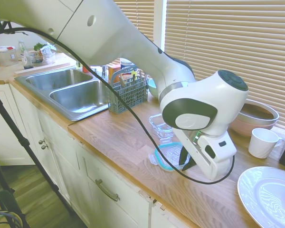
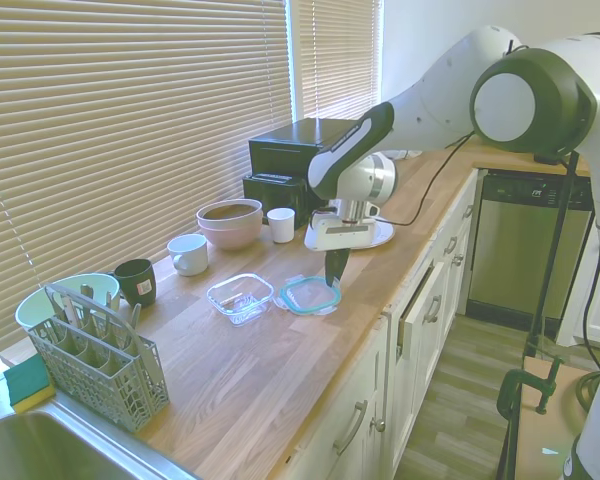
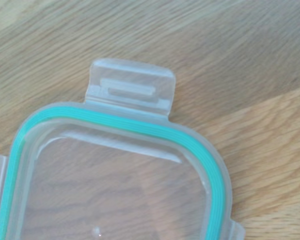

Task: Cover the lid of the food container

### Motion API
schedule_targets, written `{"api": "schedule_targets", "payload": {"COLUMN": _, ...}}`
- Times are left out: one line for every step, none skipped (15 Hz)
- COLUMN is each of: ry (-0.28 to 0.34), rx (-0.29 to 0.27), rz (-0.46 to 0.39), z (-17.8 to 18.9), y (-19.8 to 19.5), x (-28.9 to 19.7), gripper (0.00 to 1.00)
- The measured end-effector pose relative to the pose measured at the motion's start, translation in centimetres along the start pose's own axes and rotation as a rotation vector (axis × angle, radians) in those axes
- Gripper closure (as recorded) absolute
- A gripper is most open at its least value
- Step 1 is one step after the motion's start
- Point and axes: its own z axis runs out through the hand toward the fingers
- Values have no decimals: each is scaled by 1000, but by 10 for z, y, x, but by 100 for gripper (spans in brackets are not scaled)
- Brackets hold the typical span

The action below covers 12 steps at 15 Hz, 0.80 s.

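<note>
Lid [image 2: 310, 295] flat on counter, directly under gripper [image 2: 335, 272]

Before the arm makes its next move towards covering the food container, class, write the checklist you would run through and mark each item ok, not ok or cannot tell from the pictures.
1. The lid lies flat on the counter, seal rim visible: ok.
2. The gripper is down at the lid's edge: ok.
3. Fingers firmly shut on the lid: cannot tell, the fingertips are hard to see.
4. The food container stands upright, open and empty beside the lid: ok.
5. Path from lid to container free of the cups and the pink bowl: ok.
6. Lid already on the container: not ok.
</note>
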Motion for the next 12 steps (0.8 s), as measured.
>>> {"api": "schedule_targets", "payload": {"ry": -2, "rx": -1, "rz": -1, "z": -1, "y": -1, "x": 0, "gripper": 100}}
{"api": "schedule_targets", "payload": {"ry": -2, "rx": -1, "rz": -1, "z": -1, "y": -1, "x": 0, "gripper": 100}}
{"api": "schedule_targets", "payload": {"ry": -1, "rx": -1, "rz": 0, "z": -1, "y": -1, "x": 0, "gripper": 100}}
{"api": "schedule_targets", "payload": {"ry": -1, "rx": -1, "rz": 0, "z": -1, "y": -1, "x": 0, "gripper": 100}}
{"api": "schedule_targets", "payload": {"ry": 0, "rx": -1, "rz": 0, "z": -2, "y": -1, "x": 0, "gripper": 100}}
{"api": "schedule_targets", "payload": {"ry": 2, "rx": 0, "rz": 0, "z": -3, "y": 0, "x": 0, "gripper": 100}}
{"api": "schedule_targets", "payload": {"ry": 8, "rx": 3, "rz": 1, "z": -7, "y": 1, "x": 1, "gripper": 100}}
{"api": "schedule_targets", "payload": {"ry": 15, "rx": 8, "rz": 0, "z": -13, "y": 1, "x": 1, "gripper": 100}}
{"api": "schedule_targets", "payload": {"ry": 21, "rx": 13, "rz": -3, "z": -21, "y": 1, "x": 0, "gripper": 100}}
{"api": "schedule_targets", "payload": {"ry": 25, "rx": 19, "rz": -5, "z": -31, "y": 1, "x": -1, "gripper": 100}}
{"api": "schedule_targets", "payload": {"ry": 33, "rx": 23, "rz": -9, "z": -41, "y": 1, "x": -4, "gripper": 100}}
{"api": "schedule_targets", "payload": {"ry": 39, "rx": 25, "rz": -12, "z": -53, "y": 0, "x": -7, "gripper": 100}}
